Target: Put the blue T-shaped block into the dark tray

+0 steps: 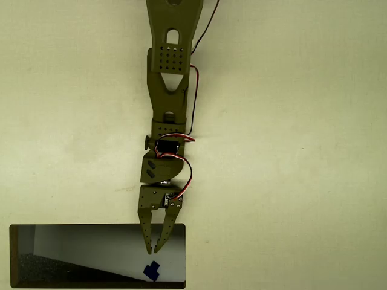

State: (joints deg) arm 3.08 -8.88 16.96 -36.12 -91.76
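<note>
Hovering gripper [155, 250], nearly closed, empty

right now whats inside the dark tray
The blue T-shaped block lies inside the dark tray, on its pale sloping inside. The claw hangs over the tray with its tips nearly together, covering a strip of the inside.

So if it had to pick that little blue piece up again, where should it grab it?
Probably across one of the narrower arms of the blue T-shaped block, coming straight down from above. It lies flat and turned at an angle inside the dark tray, so the jaws would need to twist to match. The gripper hangs just above it, tips nearly together. Which arm is the stem is too small to tell.
</note>
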